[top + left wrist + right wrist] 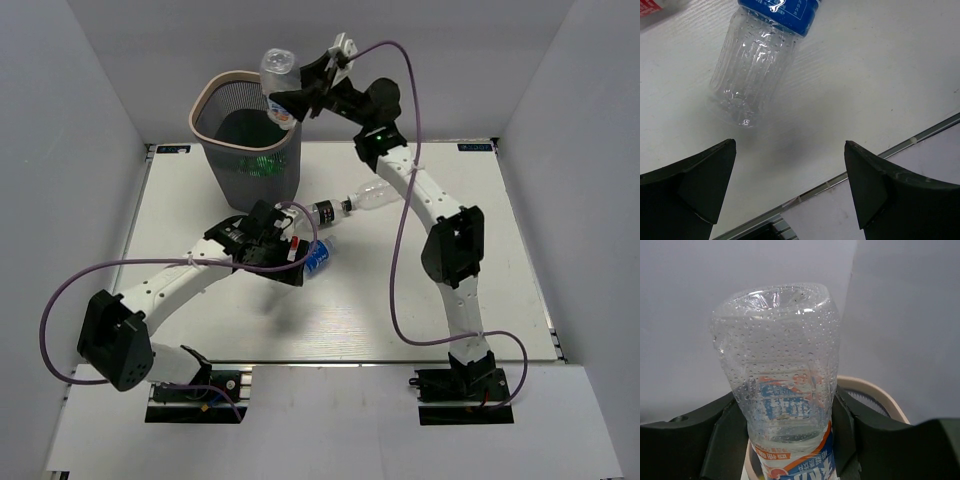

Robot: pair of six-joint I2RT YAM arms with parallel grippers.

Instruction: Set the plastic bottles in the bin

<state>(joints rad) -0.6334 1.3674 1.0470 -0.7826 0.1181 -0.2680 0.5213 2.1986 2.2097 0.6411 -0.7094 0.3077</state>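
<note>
Right fingers (292,100): closed on a clear bottle with red-and-blue label (277,70), one finger pressed to each side of its lower body. The bottle is held base-up in the upper centre of the overhead frame, directly above the right side of the beige rim of the bin (213,95). In the right wrist view the rim shows just behind and below the bottle.

Left fingers (285,262): spread wide, holding nothing. They sit low over the tabletop (500,260) at centre frame. A blue-labelled bottle (757,65) lies on its side just beyond the fingertips, base toward them, clear of both fingers.

A black-labelled bottle (340,206) lies on its side on the tabletop, right of the bin, partly hidden by the left gripper.

The bin stands upright at the upper left of the tabletop. Its contents cannot be made out through the mesh.
</note>
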